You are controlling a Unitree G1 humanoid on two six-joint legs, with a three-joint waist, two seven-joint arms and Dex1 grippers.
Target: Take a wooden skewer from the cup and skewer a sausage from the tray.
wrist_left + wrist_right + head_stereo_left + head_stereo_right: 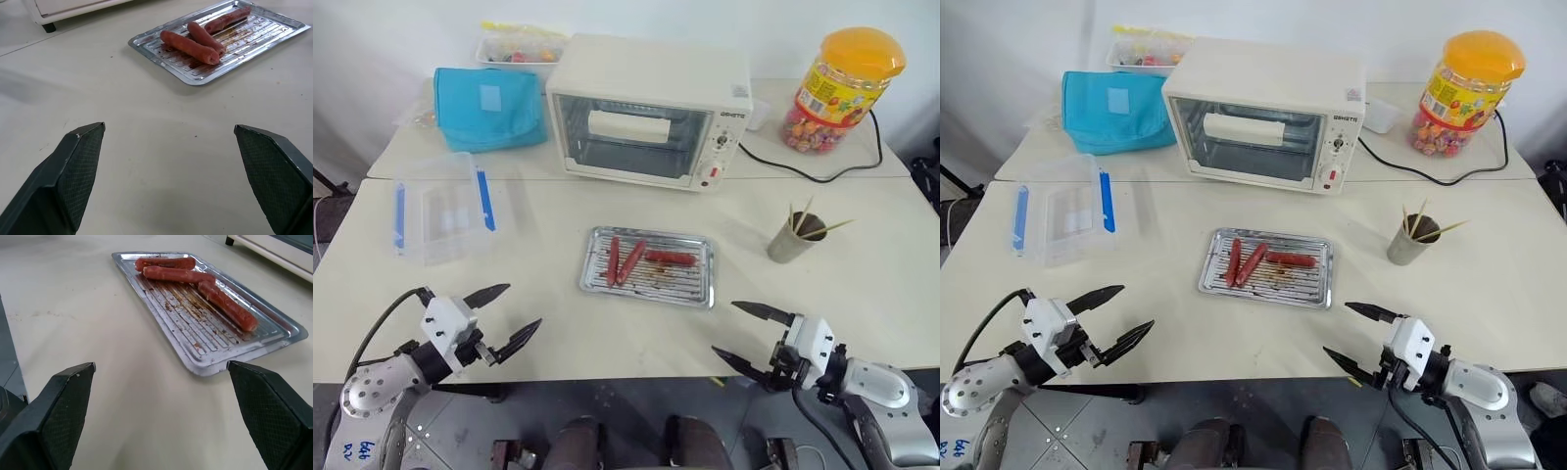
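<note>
A ridged silver tray [695,291] lies mid-table with three sausages [628,261] on it, two side by side at its left and one [671,258] across its middle. The grey steel cup [790,242] stands to the tray's right and holds several wooden skewers [798,218]. My left gripper [505,318] hovers open over the table's near left edge. At the near right edge my right gripper [751,335] is open too, with nothing between its fingers. Both wrist views look toward the tray [195,78] [205,363].
A white toaster oven [646,113] stands behind the tray, its cable running right. An orange-lidded candy jar [842,86] is at the back right. A clear box with blue clips [440,208] sits at the left, a blue pouch [487,106] behind it.
</note>
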